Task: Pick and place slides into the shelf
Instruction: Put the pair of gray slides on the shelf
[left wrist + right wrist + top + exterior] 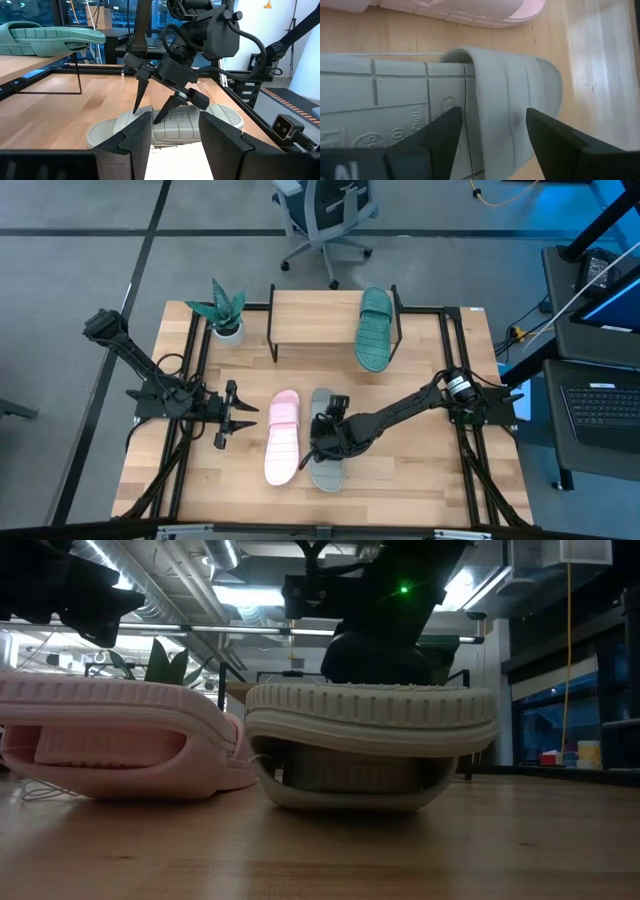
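Pink slide (282,437) beside grey slide (324,463)

Likely lab: exposed ceiling ducts (170,580), office chair (325,215).

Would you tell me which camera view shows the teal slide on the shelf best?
The high view: the teal slide shows whole, sole up, lying on the shelf at its right end. The left wrist view catches it only side-on, far off. The low and right wrist views do not show it.
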